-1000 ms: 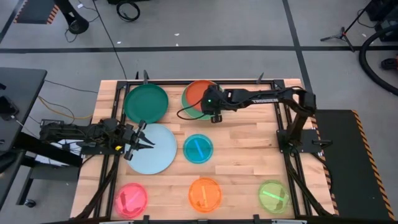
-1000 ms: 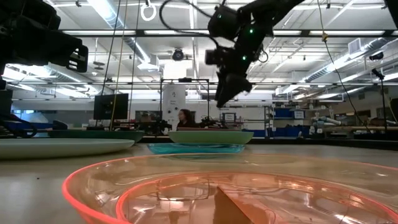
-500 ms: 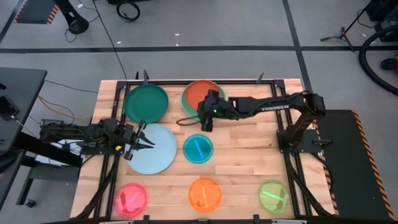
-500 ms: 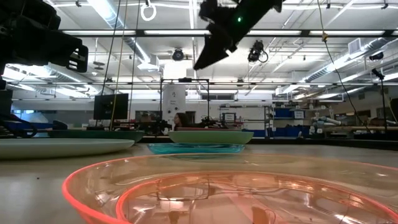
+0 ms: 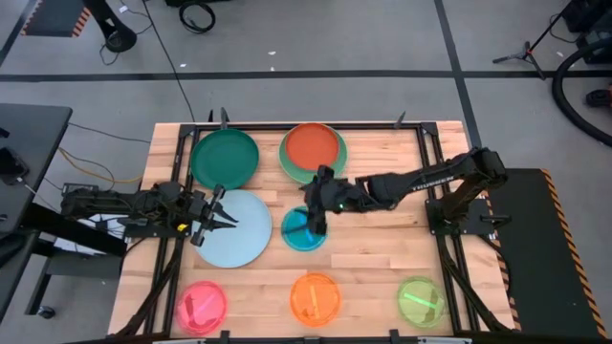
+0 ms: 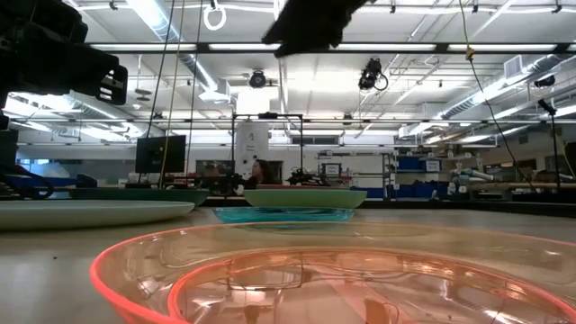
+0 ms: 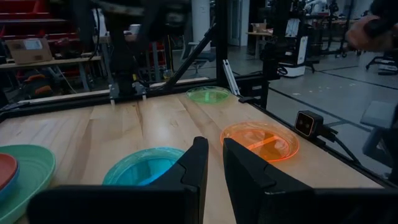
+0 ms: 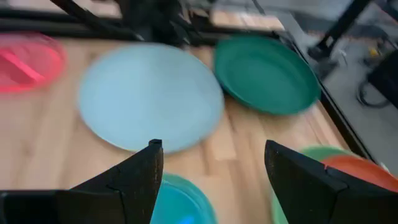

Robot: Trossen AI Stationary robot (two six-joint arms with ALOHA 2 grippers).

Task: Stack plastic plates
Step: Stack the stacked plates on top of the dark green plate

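A: High view first: where is the right claw (image 5: 314, 222)?

B: Over the far edge of the small translucent teal plastic plate (image 5: 304, 228) in the middle of the wooden bench (image 5: 373, 258). The right wrist view shows its fingers spread wide with nothing between them.

A: And the left claw (image 5: 222, 218)?

B: It hangs over the edge of the large pale blue round plastic plate (image 5: 235, 229), fingers close together, nearly shut, holding nothing, to judge by the left wrist view.

A: Where are the other plates?

B: The dark green round plate (image 5: 225, 159) sits at the far side. Next to it, the red-orange plate (image 5: 312, 145) lies on top of a light green plate (image 5: 287, 162). Along the near edge lie the small pink (image 5: 202, 306), orange (image 5: 316, 298) and lime (image 5: 421, 301) translucent plates, each by itself.

A: So which step is this?

B: I judge it is the approach to the teal plate. Next the right claw would have to descend, get a finger under the shallow rim and pinch it.
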